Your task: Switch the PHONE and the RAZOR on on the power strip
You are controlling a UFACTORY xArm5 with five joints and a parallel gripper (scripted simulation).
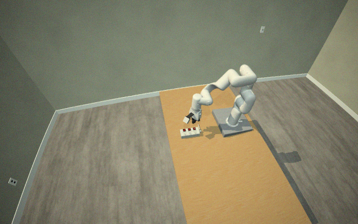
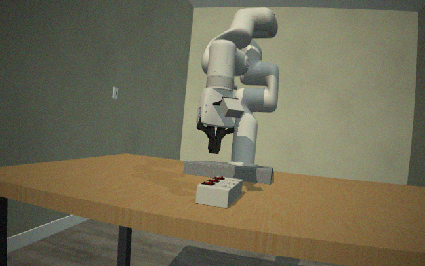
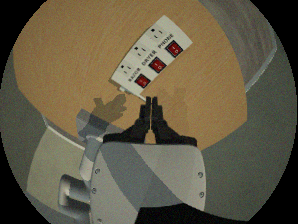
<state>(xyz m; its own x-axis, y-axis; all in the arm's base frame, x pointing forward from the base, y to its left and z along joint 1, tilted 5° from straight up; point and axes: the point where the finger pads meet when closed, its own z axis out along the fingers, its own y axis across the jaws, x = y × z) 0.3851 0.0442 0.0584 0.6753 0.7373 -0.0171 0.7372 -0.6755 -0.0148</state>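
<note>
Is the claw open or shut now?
Shut, on nothing. In the wrist view the two black fingers of the claw press together with nothing between them, above the power strip.

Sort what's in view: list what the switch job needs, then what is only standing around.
Needed for the job:
power strip
its three red switches
gripper, shut and holding nothing

Only standing around:
table
arm's grey base plate
wall outlets
</note>
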